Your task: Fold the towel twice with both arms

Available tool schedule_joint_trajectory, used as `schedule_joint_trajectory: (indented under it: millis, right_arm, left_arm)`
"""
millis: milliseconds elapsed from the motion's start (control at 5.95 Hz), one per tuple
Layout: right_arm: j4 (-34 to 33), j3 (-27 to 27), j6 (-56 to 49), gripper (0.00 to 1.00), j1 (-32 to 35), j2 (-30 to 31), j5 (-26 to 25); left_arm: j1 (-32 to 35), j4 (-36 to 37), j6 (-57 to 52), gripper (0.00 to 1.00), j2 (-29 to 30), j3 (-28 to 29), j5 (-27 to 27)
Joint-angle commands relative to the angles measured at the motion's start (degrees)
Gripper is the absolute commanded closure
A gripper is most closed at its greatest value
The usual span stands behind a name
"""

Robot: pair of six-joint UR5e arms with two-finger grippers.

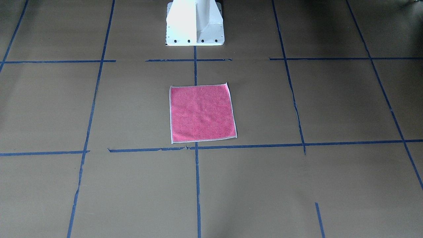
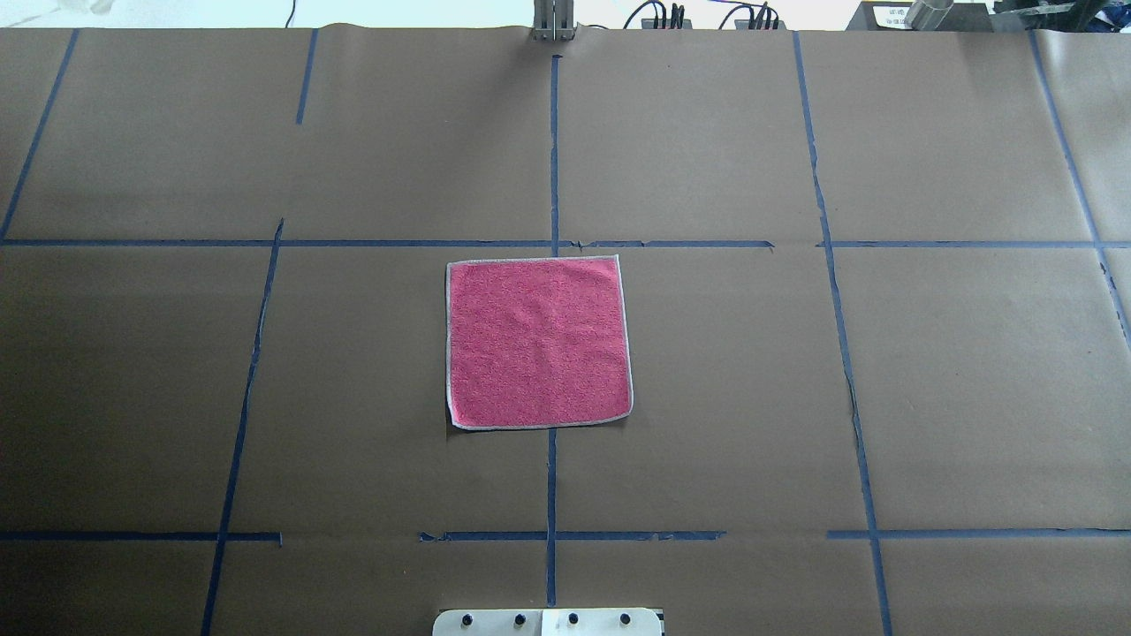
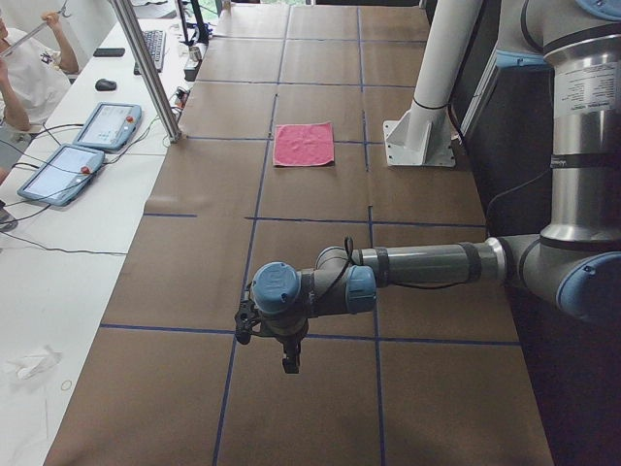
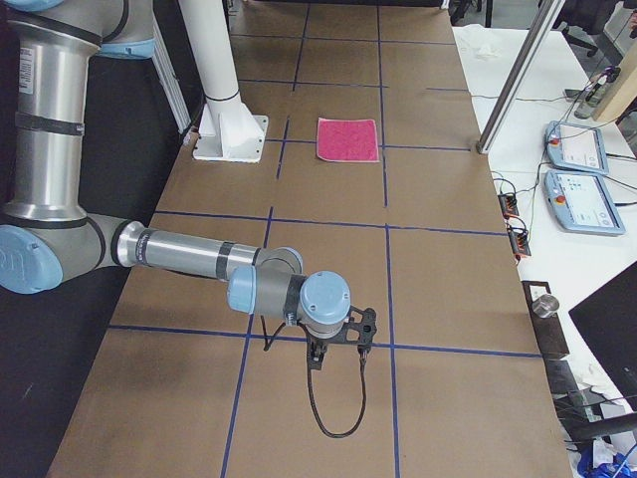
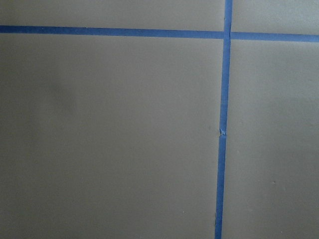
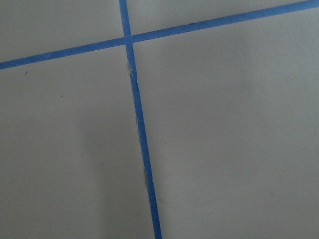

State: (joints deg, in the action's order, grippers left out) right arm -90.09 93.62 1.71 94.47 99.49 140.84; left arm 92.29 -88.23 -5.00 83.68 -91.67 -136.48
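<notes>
Brown table [image 2: 795, 397], towel [image 2: 537, 343] flat, grippers [image 3: 281, 351] [image 4: 338, 347] aloft

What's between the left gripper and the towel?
Nothing but brown paper crossed by blue tape lines lies between the left gripper and the towel; the exterior left view shows that stretch bare.

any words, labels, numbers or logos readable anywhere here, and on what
Nothing can be read.
The white label past the table's far edge: print too small to read.
The pendant screens: blurred, unreadable.
The towel and table: no text.
</notes>
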Motion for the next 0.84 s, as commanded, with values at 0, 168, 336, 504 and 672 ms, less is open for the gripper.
schedule_joint_trajectory:
  millis: [0,168,336,504,672]
  right_arm:
    - [0.0,0.86,0.74,0.0,0.28,-0.52,0.22]
    - [0.0,1.04,0.75,0.0,0.19,-0.44,0.31]
    - [0.0,1.22,0.83,0.0,0.28,-0.44,0.31]
    - [0.0,1.13,0.84,0.0,0.28,-0.44,0.22]
    - [0.0,1.3,0.92,0.0,0.28,-0.27,0.22]
  left_arm:
    - [0.0,-0.01,0.08,0.0,0.0,-0.17,-0.01]
    - [0.0,-0.01,0.08,0.0,0.0,-0.08,-0.01]
    - [0.0,-0.01,0.08,0.0,0.0,0.0,-0.01]
    - [0.0,-0.01,0.25,0.0,0.0,-0.26,-0.01]
    - [0.0,-0.01,0.52,0.0,0.0,-0.69,-0.1]
